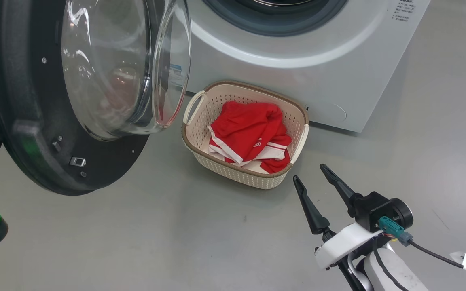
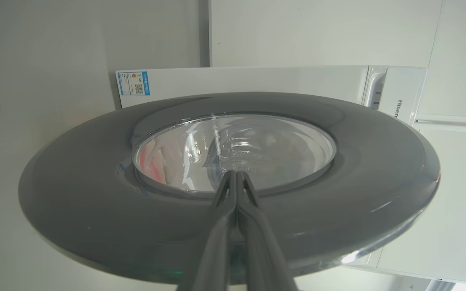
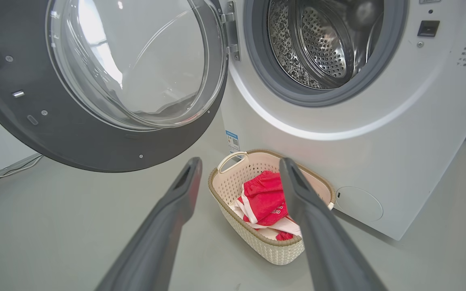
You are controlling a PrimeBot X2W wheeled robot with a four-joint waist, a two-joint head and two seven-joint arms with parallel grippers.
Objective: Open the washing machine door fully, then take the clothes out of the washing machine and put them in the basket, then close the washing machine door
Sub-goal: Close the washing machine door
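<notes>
While L gripper [image 2: 236, 174] pressed together by washing machine door [image 2: 75, 202], R gripper [image 1: 309, 171] spread, clothes [image 1: 249, 129] in basket [image 1: 237, 173] just beyond.

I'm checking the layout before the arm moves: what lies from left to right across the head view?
washing machine door → basket → right end effector

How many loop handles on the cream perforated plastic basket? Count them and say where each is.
2. One cream loop handle stands at the basket's end nearest the black-rimmed round door; the other is at the opposite end, seen edge-on. None looks hidden.
</notes>
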